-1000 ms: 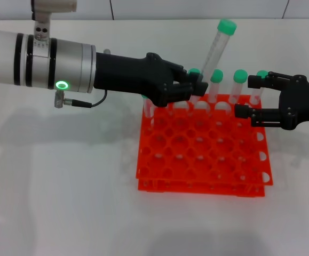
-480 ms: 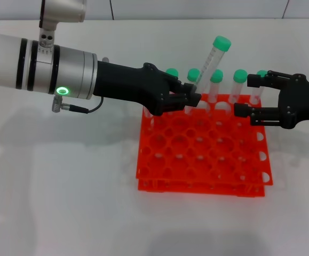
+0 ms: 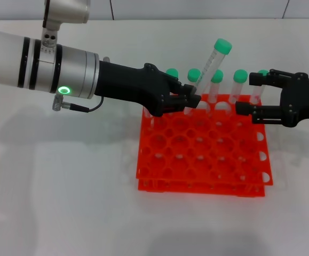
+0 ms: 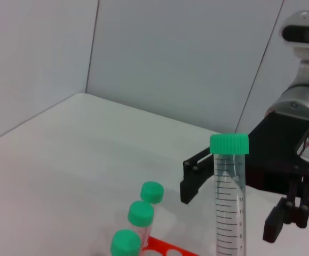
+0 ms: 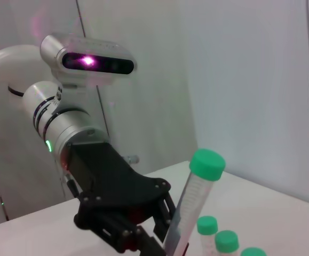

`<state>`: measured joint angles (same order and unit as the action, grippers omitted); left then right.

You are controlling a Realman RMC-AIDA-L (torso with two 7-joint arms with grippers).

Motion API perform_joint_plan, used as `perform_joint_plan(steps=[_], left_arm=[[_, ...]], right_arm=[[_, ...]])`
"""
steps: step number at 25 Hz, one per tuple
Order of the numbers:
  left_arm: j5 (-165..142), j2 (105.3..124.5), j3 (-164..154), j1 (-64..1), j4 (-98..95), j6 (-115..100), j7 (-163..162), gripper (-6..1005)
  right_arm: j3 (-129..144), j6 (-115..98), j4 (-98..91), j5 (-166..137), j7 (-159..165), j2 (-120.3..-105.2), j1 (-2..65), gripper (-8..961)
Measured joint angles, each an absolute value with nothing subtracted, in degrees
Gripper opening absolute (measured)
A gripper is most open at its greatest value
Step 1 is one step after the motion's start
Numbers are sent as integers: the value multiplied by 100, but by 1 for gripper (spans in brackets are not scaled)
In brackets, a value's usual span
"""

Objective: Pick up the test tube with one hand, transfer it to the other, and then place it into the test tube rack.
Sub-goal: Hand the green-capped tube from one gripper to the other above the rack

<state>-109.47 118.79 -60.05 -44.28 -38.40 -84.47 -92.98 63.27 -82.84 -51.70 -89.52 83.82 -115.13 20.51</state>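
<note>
My left gripper (image 3: 192,99), plain black on the arm with the green ring, is shut on the lower part of the test tube (image 3: 208,68). It holds the tube above the back row of the orange-red test tube rack (image 3: 202,160), tilted with its green cap toward the right gripper. My right gripper (image 3: 252,95) is open at the rack's back right corner, a short gap from the tube. In the left wrist view the tube (image 4: 228,202) stands in front of the right gripper's spread fingers (image 4: 197,173). The right wrist view shows the tube (image 5: 190,210) in the left gripper (image 5: 135,234).
Several other green-capped tubes (image 3: 240,82) stand in the rack's back row, right under and beside both grippers; they also show in the left wrist view (image 4: 141,213) and the right wrist view (image 5: 226,241). The rack's front rows are empty holes. White table (image 3: 63,202) all around.
My left arm has shifted right and lowered the tube a little, tipping its cap more toward the right gripper. The right gripper has barely moved and stays open.
</note>
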Motion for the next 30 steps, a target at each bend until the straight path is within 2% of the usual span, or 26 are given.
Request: perform_joint_plan(steps=[30], left_arm=[[-10976, 11906, -6003, -4492, -3844, -8437, -9264, 187]], right_arm=[[6286, -8339, -5364, -8357, 8420, -11521, 2169, 726]])
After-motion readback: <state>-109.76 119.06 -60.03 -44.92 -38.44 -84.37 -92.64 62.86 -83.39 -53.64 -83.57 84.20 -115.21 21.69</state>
